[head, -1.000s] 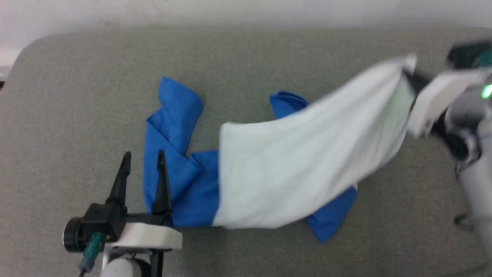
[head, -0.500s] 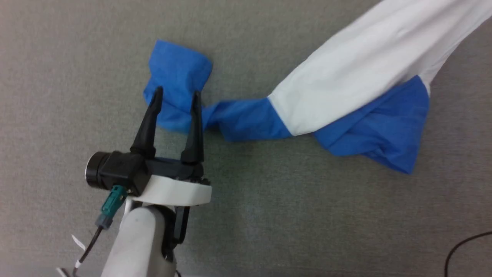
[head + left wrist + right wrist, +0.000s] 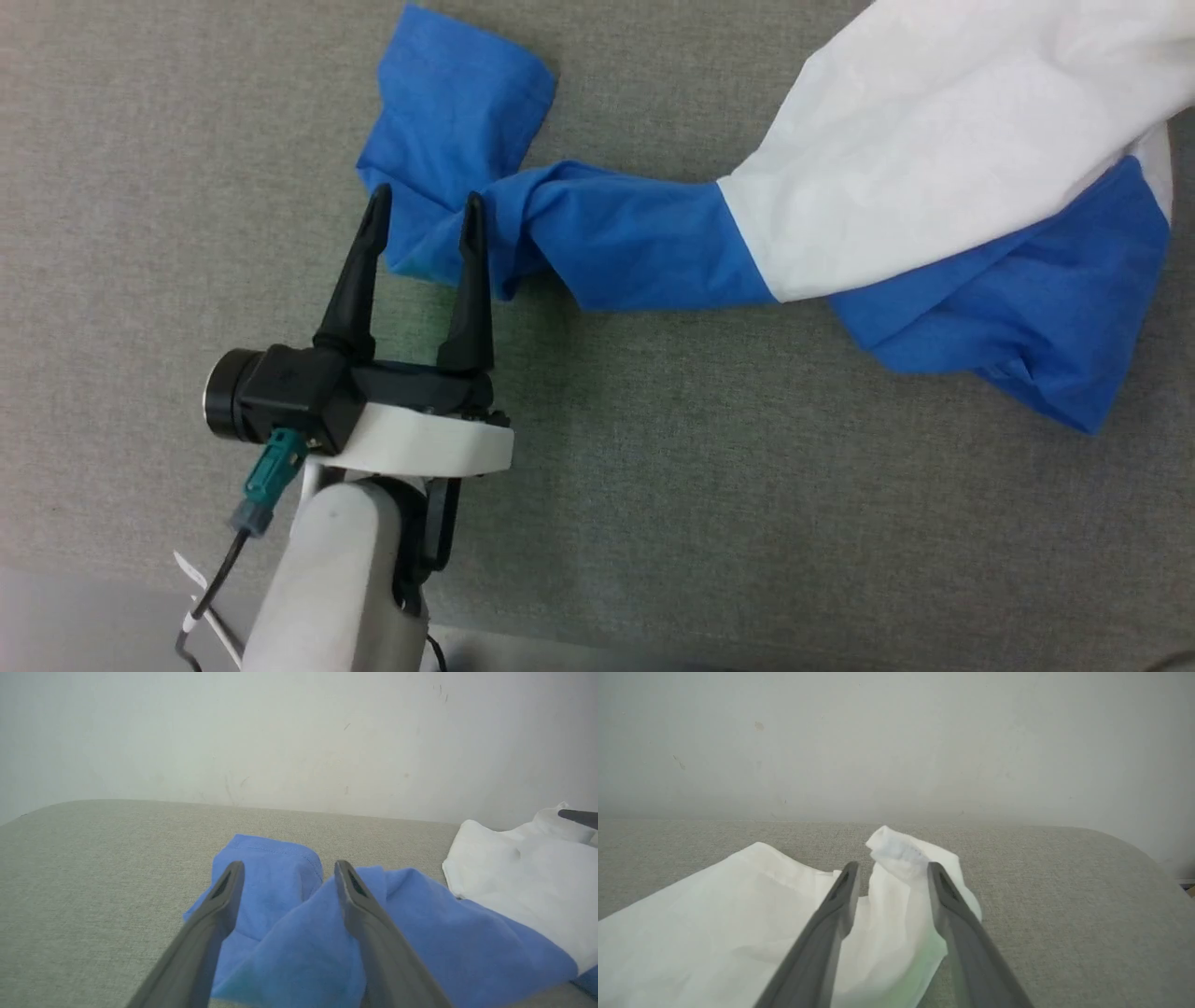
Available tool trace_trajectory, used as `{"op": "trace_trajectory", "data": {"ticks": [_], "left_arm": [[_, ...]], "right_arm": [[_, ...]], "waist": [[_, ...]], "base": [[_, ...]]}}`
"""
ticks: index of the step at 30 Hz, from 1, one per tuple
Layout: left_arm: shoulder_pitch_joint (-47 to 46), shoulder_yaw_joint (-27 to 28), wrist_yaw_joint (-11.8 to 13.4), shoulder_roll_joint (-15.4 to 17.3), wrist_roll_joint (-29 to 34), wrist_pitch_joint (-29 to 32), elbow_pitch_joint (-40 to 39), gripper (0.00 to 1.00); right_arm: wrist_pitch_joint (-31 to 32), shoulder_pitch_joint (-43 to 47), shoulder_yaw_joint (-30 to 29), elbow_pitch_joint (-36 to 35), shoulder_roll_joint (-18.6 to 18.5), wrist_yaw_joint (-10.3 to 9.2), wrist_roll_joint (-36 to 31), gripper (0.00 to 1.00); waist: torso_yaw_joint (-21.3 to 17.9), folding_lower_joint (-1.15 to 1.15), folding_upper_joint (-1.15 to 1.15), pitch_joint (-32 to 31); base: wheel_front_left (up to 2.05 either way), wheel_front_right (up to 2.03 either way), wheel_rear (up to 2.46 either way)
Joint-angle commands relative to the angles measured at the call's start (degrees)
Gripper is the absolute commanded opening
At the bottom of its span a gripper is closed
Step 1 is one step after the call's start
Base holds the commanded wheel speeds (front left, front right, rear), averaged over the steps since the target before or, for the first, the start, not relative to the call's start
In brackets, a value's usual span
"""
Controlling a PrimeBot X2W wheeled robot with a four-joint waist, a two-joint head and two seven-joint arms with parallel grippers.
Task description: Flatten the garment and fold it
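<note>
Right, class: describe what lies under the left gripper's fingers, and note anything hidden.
Under the left gripper lies bunched blue fabric of the garment, resting on the grey surface. Whatever that fold covers is hidden.

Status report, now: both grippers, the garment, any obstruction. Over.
Left gripper: jaws open over the bunched blue end. Right gripper: jaws open over the white end. Garment twisted, not flat. Only obstruction: its own twist.
</note>
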Motion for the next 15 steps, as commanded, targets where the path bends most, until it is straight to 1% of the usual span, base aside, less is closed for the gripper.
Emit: {"op": "trace_trajectory", "data": {"ticks": [1,4,8,11,15], "left_arm": [[0.26,0.54,0.21,-0.09,0.40,-0.27,0.09,1.00],[1.98,1.56,0.22,-0.09,0.63,-0.27,0.52,1.00],[5.62,3.46,0.35,-0.09,0.94,-0.27,1.14,1.00],[8.33,4.72,0.29,-0.09,1.05,-0.27,1.43,1.00],[11.28,5.58,0.18,-0.09,0.97,-0.27,1.73,1.00]], "right_arm": [[-1.86,1.11,0.84,0.13,-0.06,0.30,0.63,1.00],[-4.76,3.96,3.41,-0.75,0.08,0.30,2.81,1.00],[-5.60,9.26,8.72,-5.33,0.73,0.30,7.74,1.00],[-2.13,14.69,14.98,-11.63,1.24,0.30,12.38,1.00],[7.90,23.80,23.74,-23.84,0.02,0.30,18.43,1.00]], "waist": [[-1.21,0.00,0.00,-2.85],[-2.26,0.00,0.00,-6.62],[-3.76,0.00,0.00,-12.05],[-4.49,0.00,0.00,-15.48],[-4.79,0.00,0.00,-19.16]], "base": [[0.00,0.00,0.00],[0.00,0.00,0.00],[0.00,0.00,0.00],[0.00,0.00,0.00],[0.00,0.00,0.00]]}}
